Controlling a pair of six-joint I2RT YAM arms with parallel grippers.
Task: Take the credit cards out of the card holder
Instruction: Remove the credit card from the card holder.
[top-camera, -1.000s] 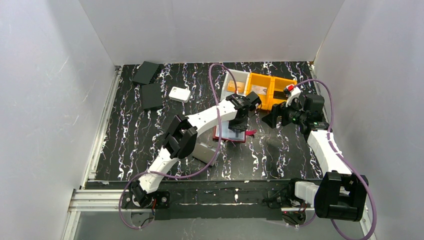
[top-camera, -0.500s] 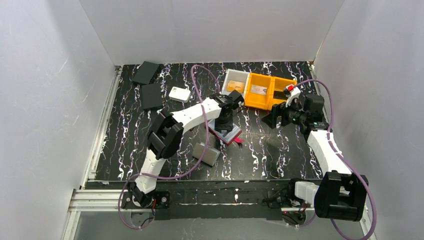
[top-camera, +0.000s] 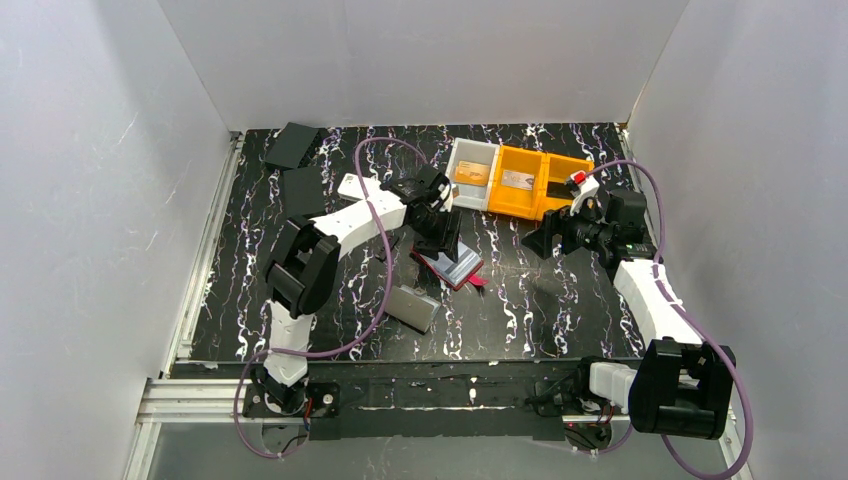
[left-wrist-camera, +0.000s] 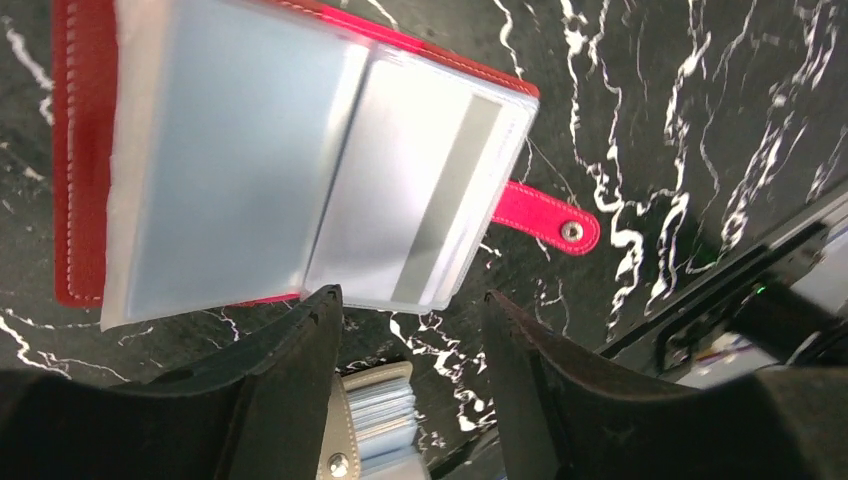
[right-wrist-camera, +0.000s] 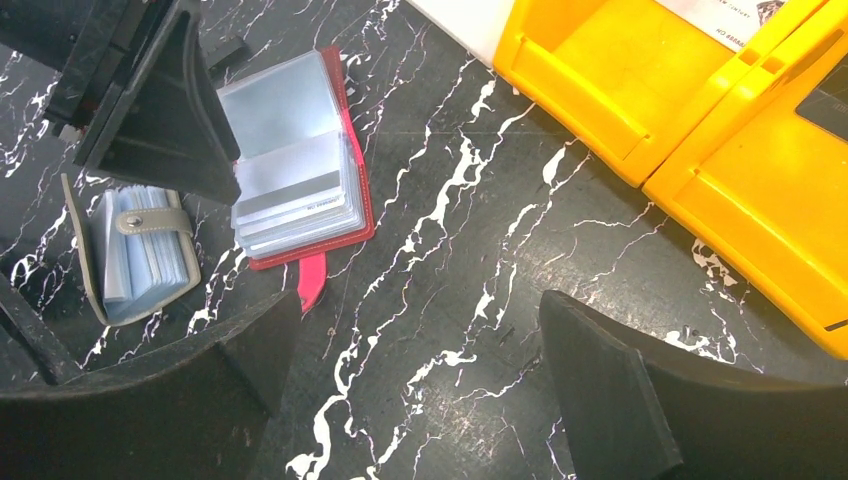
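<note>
table (top-camera: 560, 300) is carrying yellow bins (top-camera: 528, 205) at the back. card holder (top-camera: 452, 266) is lying open mid-table, grey card (left-wrist-camera: 420, 215) sitting in its top sleeve. left gripper (left-wrist-camera: 412, 300) is hovering just over it, jaws parted, gripping nothing. right gripper (right-wrist-camera: 420, 310) is gaping wide, empty.

The card holder (left-wrist-camera: 78, 150) looked like stitched red leather with cloudy plastic sleeves (left-wrist-camera: 230, 170); bins (right-wrist-camera: 620, 80) were shiny yellow plastic.
</note>
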